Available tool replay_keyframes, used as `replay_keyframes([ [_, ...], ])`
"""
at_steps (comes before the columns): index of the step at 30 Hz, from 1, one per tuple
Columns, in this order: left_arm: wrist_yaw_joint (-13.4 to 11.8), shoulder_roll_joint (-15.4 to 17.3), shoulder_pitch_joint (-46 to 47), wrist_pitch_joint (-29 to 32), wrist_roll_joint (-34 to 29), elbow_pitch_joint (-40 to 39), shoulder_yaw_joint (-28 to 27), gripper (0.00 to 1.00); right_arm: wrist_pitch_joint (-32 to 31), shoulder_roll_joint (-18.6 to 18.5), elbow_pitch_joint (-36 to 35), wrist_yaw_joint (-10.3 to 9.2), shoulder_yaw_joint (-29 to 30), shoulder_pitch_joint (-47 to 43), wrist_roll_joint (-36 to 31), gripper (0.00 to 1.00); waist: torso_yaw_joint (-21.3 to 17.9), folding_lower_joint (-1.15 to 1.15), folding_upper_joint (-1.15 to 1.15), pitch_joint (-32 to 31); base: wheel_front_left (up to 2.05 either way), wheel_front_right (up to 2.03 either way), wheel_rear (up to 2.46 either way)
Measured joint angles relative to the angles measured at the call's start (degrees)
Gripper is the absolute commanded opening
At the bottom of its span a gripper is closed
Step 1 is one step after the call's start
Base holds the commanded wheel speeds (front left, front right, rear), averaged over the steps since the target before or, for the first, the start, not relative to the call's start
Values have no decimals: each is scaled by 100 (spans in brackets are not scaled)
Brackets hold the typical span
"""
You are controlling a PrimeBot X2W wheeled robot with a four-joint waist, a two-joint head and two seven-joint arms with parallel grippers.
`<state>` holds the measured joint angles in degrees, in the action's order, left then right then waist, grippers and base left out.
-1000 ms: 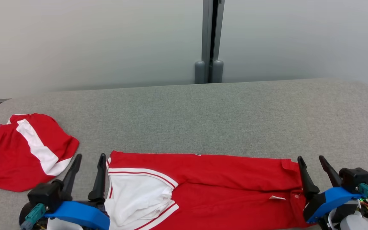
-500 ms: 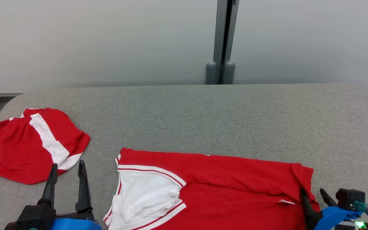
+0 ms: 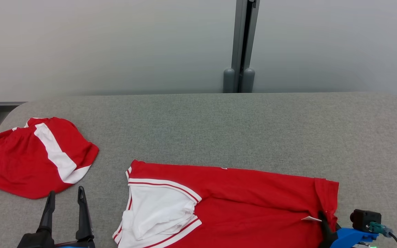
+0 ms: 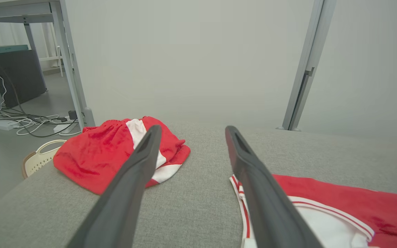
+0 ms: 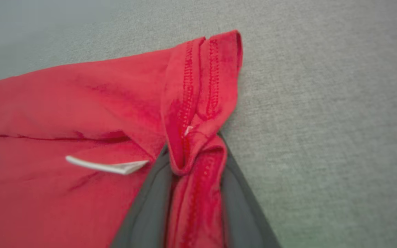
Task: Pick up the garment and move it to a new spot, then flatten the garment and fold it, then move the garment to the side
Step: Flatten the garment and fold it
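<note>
**Head view.** We note a tall grey metal post (image 3: 241,44) upright against the pale wall, behind a grey fabric-covered table (image 3: 219,131). The red shirt (image 3: 246,199), with white, red-striped neck trim, lies folded lengthwise on the table. It is nearer us than the post and reaches to both sides of it. Far left of the post, well apart from the shirt, lies a rumpled heap of red shorts with a white stripe (image 3: 36,158). The left gripper (image 3: 65,193) stands between the shorts and the shirt, fingers spread wide, touching neither. The right gripper (image 3: 326,220), right of the post, meets the shirt's hem end, and cloth hides one finger.

**Left wrist view.** The left gripper (image 4: 192,129) is empty and wide over bare table. The shorts (image 4: 95,155) partly sit behind one finger, and the shirt's neck (image 4: 357,203) behind the other. Left of the post (image 4: 303,69), off the table, are a cream slotted basket (image 4: 41,156) and loose cables (image 4: 19,120).

**Right wrist view.** The right gripper (image 5: 193,151) pinches a raised fold of the shirt's (image 5: 81,103) stitched hem. A white label (image 5: 109,166) juts out just beside it.
</note>
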<state>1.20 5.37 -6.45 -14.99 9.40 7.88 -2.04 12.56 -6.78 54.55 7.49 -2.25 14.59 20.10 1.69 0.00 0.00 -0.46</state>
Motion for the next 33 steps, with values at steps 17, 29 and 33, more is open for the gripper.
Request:
replay_keyframes([
  [17, 193, -191, -48, 0, -436, 40, -304, 100, 218, -1274, -87, 1, 611, 72, 381, 0, -126, 0, 0, -88, 0, 0, 0],
  [29, 271, -219, -52, 0, -488, 56, -371, 100, 241, -915, -1193, 0, 488, -221, 259, 0, -253, 0, 0, -105, 0, 0, 0],
  [33, 287, -227, -51, 0, -495, 71, -348, 100, 219, -610, -1773, 0, 205, -344, 148, 0, -251, 0, 0, -98, 0, 0, 0],
])
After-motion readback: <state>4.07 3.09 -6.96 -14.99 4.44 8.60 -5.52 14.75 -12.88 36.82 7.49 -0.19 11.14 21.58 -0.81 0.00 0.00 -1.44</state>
